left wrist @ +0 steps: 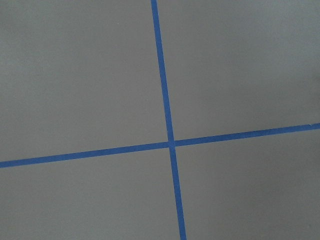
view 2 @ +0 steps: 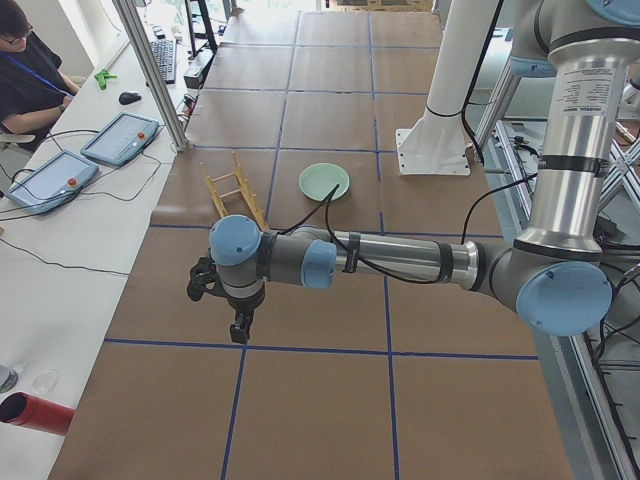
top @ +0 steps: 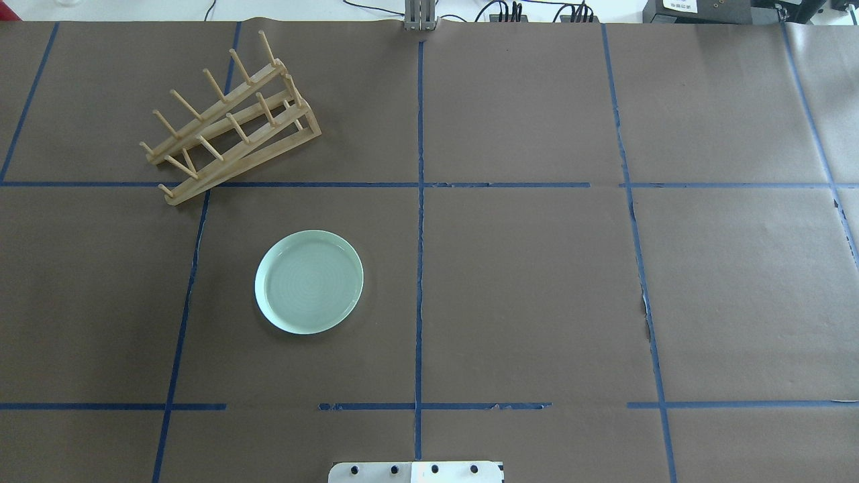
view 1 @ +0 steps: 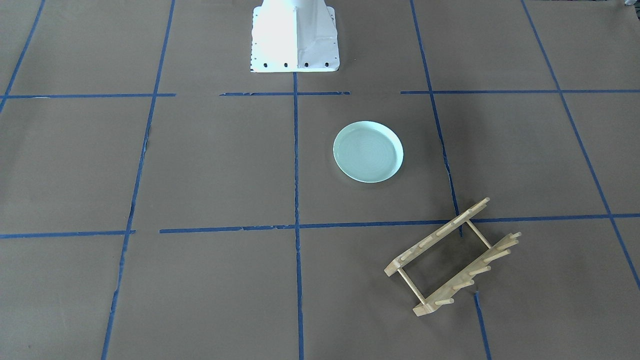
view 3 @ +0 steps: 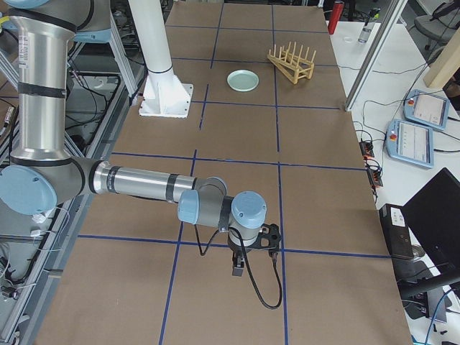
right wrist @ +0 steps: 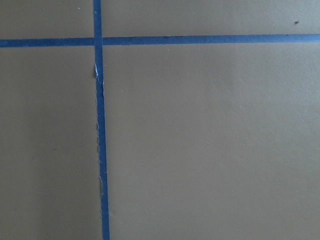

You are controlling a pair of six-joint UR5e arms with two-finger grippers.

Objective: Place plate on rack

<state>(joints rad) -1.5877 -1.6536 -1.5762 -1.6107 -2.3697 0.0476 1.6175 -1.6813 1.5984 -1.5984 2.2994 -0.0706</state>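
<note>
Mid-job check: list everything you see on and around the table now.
plate: one, pale mint green, flat on the table, robot's left half
rack: one, light wood, empty, farther out than the plate
table: one, brown paper with blue tape grid
pendants: two, grey-blue, side bench
operator: one, dark shirt, at that bench
pedestal: one, white, robot's table edge
left gripper: one, black, over bare paper; jaws unclear
right gripper: one, black, over bare paper; jaws unclear

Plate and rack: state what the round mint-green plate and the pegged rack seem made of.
Round pale mint-green plate: likely glazed ceramic, glossy with faint concentric rings; plastic not ruled out. Small light peg rack: bare pale wood, matt, visible dowels and rails.
</note>
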